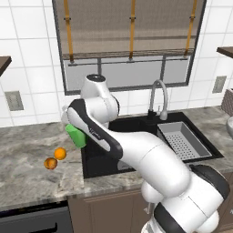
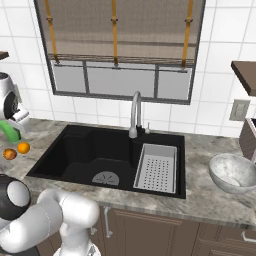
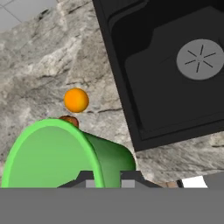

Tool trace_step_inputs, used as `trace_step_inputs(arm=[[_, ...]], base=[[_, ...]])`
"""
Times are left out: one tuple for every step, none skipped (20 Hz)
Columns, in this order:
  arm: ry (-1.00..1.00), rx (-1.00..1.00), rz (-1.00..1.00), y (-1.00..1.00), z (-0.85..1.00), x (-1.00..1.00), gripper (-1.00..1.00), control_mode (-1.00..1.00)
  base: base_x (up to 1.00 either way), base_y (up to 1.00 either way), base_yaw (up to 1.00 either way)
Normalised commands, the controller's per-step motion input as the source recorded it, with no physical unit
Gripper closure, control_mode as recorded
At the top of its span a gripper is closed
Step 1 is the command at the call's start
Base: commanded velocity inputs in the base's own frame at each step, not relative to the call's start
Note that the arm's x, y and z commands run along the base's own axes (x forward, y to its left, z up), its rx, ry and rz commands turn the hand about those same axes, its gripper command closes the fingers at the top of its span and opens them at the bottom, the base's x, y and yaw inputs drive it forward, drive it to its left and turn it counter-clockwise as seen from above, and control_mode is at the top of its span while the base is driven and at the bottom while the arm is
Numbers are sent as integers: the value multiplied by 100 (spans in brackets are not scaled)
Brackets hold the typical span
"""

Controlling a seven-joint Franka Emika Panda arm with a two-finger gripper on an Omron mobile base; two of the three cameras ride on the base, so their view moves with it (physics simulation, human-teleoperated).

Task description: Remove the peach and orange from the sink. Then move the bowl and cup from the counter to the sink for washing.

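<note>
My gripper is shut on the rim wall of the green cup, which hangs tilted above the counter just left of the sink. The same cup shows at the end of my arm, and again at the left edge. Below it on the counter lie the orange and the peach, the peach half hidden behind the cup's rim. They sit side by side. The whitish-grey bowl stands on the counter right of the sink.
A grey perforated drain tray fills the sink's right part, with a round drain plate in the left basin. A curved silver faucet rises behind the basin. My arm crosses over the sink's left front.
</note>
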Motion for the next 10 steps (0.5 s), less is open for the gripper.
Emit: trace_step_inputs(arm=[[-1,5,0,-49,11,0,100,-100],[-1,5,0,-49,10,0,100,-100],[-1,6,0,-47,9,0,100,-100],[-1,6,0,-47,9,0,100,-100],[-1,6,0,-47,8,0,100,-100],[-1,6,0,-48,7,0,100,-100],[-2,6,0,-48,6,0,100,-100],[-1,6,0,-48,5,0,100,-100],[-1,5,0,-48,4,0,100,-100],[0,5,0,-48,3,1,100,-100]], base=[[0,0,0],[0,0,0],[0,0,0],[0,0,0],[0,0,0],[0,0,0],[0,0,0],[0,0,0],[0,0,0],[0,0,0]])
